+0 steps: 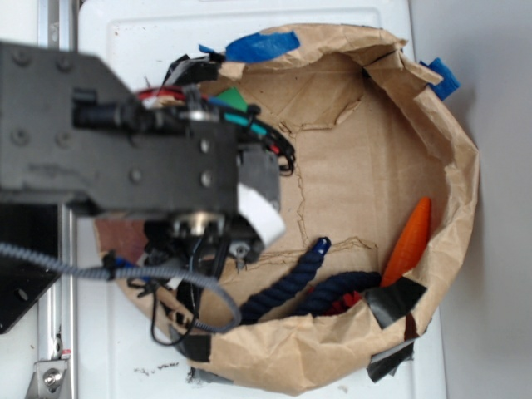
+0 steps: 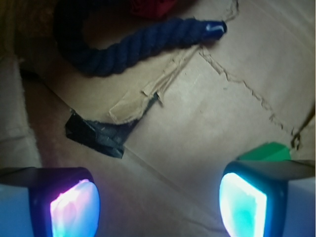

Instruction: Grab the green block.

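Pincer [image 2: 158,202] spread wide, nothing between the pads. Green block [image 2: 264,152] lies flat on the cardboard floor of the paper-walled bin [image 1: 449,125], peeking out just behind the right-of-frame finger [image 2: 244,205], mostly hidden. Looks light, rigid, smooth, likely slippery; low profile. Best pinch across its short sides, fingers low. Blue rope [image 2: 133,47] well apart.

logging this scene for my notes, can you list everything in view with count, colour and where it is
green block: 1, bright green, on the cardboard floor, partly hidden behind one finger pad
rope: 1, dark navy, curled at the bin's near wall
carrot toy: 1, orange, leaning at the right wall
red object: 1, red, beside the rope, mostly hidden
cardboard bin: 1, brown, on a white surface
blue tape: 2 pieces, on the rim
black tape: several patches, rim and floor
gripper: 1, black, glowing pads, open, above the floor
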Motion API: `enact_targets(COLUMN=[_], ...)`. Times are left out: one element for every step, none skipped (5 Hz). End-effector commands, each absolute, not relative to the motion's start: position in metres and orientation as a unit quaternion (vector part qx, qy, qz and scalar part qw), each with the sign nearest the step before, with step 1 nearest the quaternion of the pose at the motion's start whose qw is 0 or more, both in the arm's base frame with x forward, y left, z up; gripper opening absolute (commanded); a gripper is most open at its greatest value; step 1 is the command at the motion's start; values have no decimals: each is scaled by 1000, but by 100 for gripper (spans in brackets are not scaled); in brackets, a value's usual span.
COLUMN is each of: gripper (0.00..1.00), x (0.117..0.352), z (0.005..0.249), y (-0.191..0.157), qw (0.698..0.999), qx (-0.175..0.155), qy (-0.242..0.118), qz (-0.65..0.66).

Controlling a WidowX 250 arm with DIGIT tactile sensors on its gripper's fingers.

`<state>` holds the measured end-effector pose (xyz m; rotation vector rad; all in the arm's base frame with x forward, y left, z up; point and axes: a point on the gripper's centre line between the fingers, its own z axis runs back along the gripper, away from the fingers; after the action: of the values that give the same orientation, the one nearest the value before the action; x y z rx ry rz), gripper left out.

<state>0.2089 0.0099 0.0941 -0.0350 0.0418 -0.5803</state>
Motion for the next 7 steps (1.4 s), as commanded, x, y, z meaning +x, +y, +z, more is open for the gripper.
enact_targets(gripper=[100,100,100,100,100,100,100], x=[242,258,268,262,258,257,251], z=[121,106,87,77,73,71,68], y=[18,36,57,66,74,76,74], qw=[968,967,966,966,965,961,961], qx=[-25,-12,-1,14,4,13,12], qy=[-13,0,16,38,37,40,42], qz=[-250,-253,-258,-255,-259,-272,-274])
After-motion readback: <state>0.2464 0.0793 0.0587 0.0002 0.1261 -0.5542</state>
